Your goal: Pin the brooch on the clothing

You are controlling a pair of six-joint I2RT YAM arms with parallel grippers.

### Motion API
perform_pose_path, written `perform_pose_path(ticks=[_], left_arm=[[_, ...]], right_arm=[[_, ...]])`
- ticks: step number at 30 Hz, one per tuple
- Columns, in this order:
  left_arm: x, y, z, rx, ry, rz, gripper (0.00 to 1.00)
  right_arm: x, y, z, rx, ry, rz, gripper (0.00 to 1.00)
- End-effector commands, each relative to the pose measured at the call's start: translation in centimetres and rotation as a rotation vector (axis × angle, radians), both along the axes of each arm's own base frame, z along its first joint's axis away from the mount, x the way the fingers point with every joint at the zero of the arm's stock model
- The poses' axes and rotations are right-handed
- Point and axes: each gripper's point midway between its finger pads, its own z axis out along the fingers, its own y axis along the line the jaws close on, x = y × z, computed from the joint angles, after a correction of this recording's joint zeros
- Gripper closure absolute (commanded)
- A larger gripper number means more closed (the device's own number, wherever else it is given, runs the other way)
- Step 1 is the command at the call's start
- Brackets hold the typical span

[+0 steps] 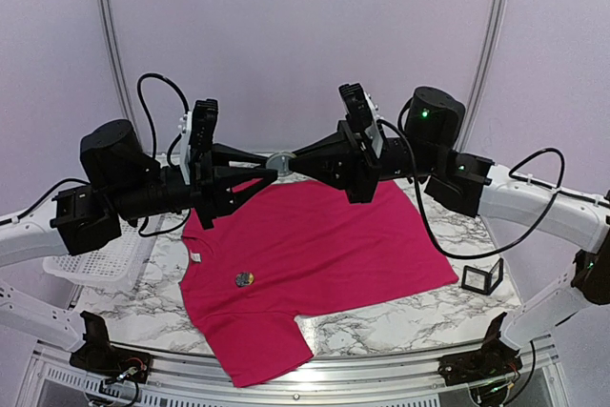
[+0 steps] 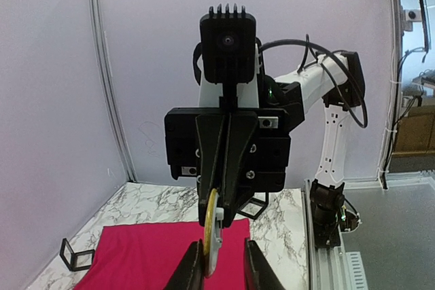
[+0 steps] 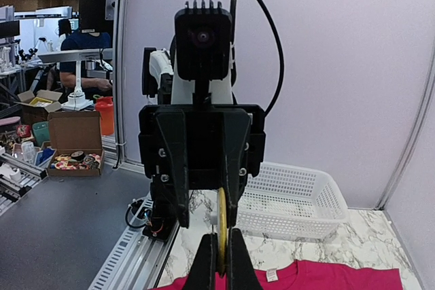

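The magenta T-shirt (image 1: 324, 245) lies flat on the marble table, its white neck label (image 1: 195, 256) at the left. A small round badge (image 1: 244, 279) sits on its chest. My two grippers meet tip to tip in the air above the shirt's far edge. The right gripper (image 1: 294, 161) is shut on a round brooch (image 1: 279, 161) with a gold rim and a white back; the right wrist view (image 3: 221, 242) shows its fingers pressed on the gold edge (image 3: 221, 208). The left gripper (image 2: 223, 252) is open, its fingers straddling the brooch (image 2: 212, 232), the left finger (image 2: 194, 266) close against it.
A white mesh basket (image 1: 95, 259) stands at the table's left edge, also in the right wrist view (image 3: 292, 195). A small black frame stand (image 1: 481, 276) sits right of the shirt. Pale walls enclose the back and sides.
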Motion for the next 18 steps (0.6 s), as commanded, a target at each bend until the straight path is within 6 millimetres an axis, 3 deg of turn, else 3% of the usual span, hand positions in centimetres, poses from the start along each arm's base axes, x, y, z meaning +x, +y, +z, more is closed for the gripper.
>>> perform_pose_path(ticks=[1,7,12,15,18], left_arm=[[-0.23,0.28,0.81,0.002,-0.009,-0.011,0.83],[0.06,0.38,0.85,-0.001,0.004,0.007,0.99],[0.2,0.11,0.72,0.004,0.009,0.006,1.0],[0.39,-0.06,0.57,0.009,0.006,0.011,1.0],[0.33,-0.15,0.64,0.009,0.001,0.005,1.0]], right_arm=[[-0.84,-1.03,2.46,0.05,-0.049,0.019,1.0],[-0.87,-1.05,2.52,0.052,-0.05,0.018,1.0],[-0.54,-0.88,2.42,0.049,-0.036,0.004,1.0],[-0.14,-0.62,2.24,0.043,-0.01,-0.005,0.83],[0.0,-0.18,1.88,0.036,0.019,0.002,0.78]])
